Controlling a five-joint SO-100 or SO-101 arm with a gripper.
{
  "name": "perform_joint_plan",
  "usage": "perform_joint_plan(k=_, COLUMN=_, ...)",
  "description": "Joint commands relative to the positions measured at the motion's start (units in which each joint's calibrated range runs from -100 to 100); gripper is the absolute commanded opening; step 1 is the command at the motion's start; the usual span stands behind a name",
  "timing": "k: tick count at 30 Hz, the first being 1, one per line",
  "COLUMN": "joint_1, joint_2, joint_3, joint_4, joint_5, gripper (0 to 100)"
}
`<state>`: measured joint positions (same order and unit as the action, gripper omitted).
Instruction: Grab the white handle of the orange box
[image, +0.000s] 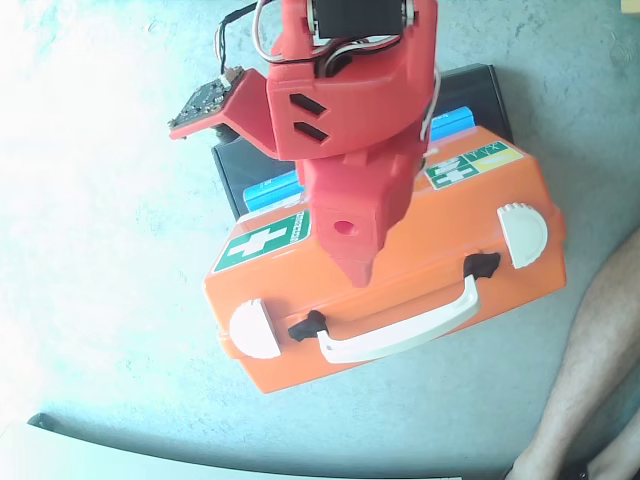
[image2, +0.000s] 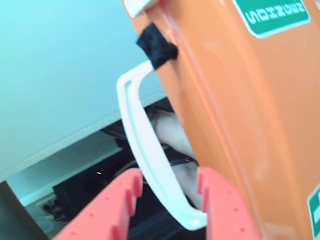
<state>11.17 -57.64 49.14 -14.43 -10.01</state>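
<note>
Gripper (image2: 167, 200): red, entering the wrist view from the bottom edge; fingers parted, still short of the handle, not yet closed on it.
Handle (image2: 145, 145): white, running from upper centre down to lower centre of the wrist view, seen beyond the gap between the two fingers; neither finger touches it yet.
Arm (image: 345, 120): red, top centre of the fixed view, tip pointing down over the orange box just above the handle.
Orange box (image: 420, 250): centre of the fixed view, lying tilted, handle on its lower edge, white latches near both ends, green cross stickers on the lid.
Black box (image: 470, 85): underneath and behind the orange box, upper centre of the fixed view.
Surface (image: 110, 260): pale grey, brightly lit, washed out on the left.
Bare leg (image: 590, 370): right edge of the fixed view, apart from the orange box.
Circuit board (image: 205, 100): mounted on the arm, upper left.
</note>
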Motion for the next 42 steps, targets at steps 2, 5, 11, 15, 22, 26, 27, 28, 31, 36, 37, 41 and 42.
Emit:
perform_joint_plan(k=2, joint_1=-1.1, joint_2=0.9, joint_3=-8.2, joint_4=22.3, joint_5=2.5, gripper=13)
perform_joint_plan(k=5, joint_1=-0.7, joint_2=0.9, joint_3=-13.1, joint_4=29.9, joint_5=3.4, gripper=13)
perform_joint_plan(k=11, joint_1=0.3, joint_2=1.9, joint_3=-18.8, joint_4=35.8, joint_5=3.9, gripper=27)
perform_joint_plan(k=15, joint_1=1.5, joint_2=1.9, joint_3=-19.1, joint_4=35.8, joint_5=3.9, gripper=24)
perform_joint_plan(k=22, joint_1=5.9, joint_2=2.1, joint_3=-18.7, joint_4=35.8, joint_5=4.1, gripper=24)
perform_joint_plan(k=26, joint_1=8.1, joint_2=3.4, joint_3=-19.4, joint_4=35.8, joint_5=4.1, gripper=24)
perform_joint_plan(k=27, joint_1=8.3, joint_2=4.5, joint_3=-19.7, joint_4=35.5, joint_5=4.1, gripper=24)
perform_joint_plan(k=28, joint_1=8.3, joint_2=5.8, joint_3=-20.2, joint_4=34.1, joint_5=4.1, gripper=23)
perform_joint_plan(k=31, joint_1=8.1, joint_2=9.9, joint_3=-21.9, joint_4=30.0, joint_5=4.0, gripper=23)
perform_joint_plan(k=36, joint_1=7.9, joint_2=14.9, joint_3=-26.4, joint_4=27.5, joint_5=3.8, gripper=23)
perform_joint_plan(k=37, joint_1=7.9, joint_2=15.8, joint_3=-27.7, joint_4=27.5, joint_5=3.8, gripper=23)
perform_joint_plan(k=41, joint_1=7.8, joint_2=20.6, joint_3=-32.4, joint_4=27.5, joint_5=4.0, gripper=23)
perform_joint_plan(k=42, joint_1=7.9, joint_2=21.8, joint_3=-33.9, joint_4=27.5, joint_5=4.1, gripper=23)
